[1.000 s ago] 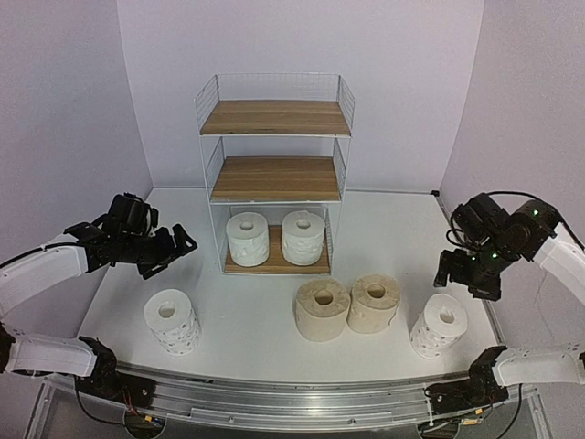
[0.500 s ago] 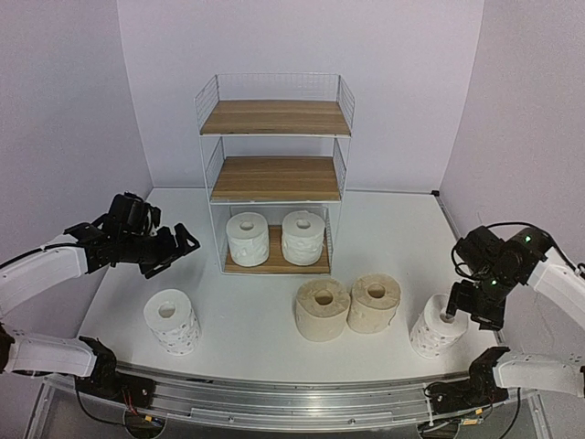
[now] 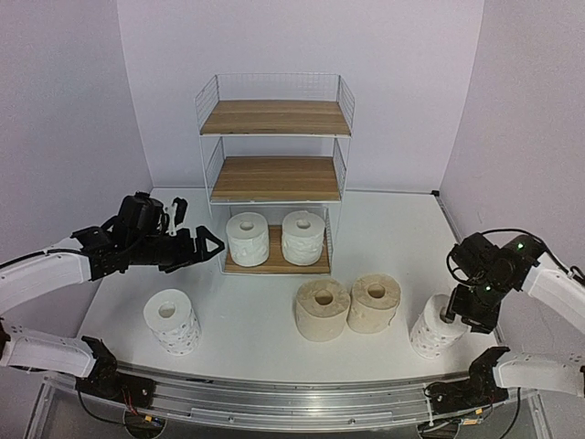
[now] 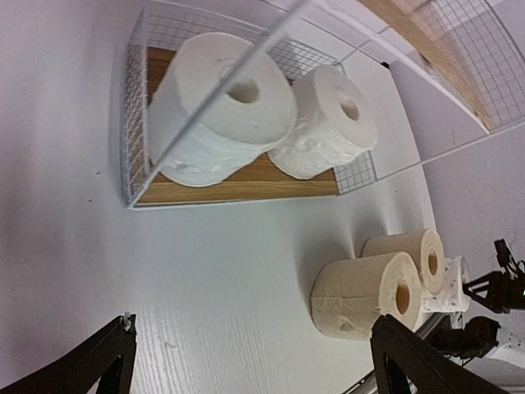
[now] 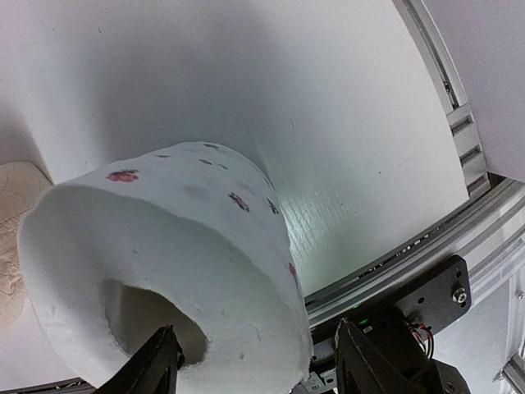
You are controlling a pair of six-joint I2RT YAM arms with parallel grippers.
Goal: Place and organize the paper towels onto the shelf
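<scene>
Since half a second ago, the left gripper (image 4: 252, 322), spread wide and empty, has advanced toward the shelf (image 4: 246, 187) ahead. The right gripper (image 5: 256, 328) straddles the dotted roll's (image 5: 164, 238) wall beneath it; clamping undetermined.

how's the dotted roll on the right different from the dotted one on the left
The right dotted roll has the right gripper straddling its wall; the left dotted roll stands untouched, the left gripper open and away from it. The right one sits near the beige rolls; the left one stands alone. Both are on the table, cores up.
</scene>
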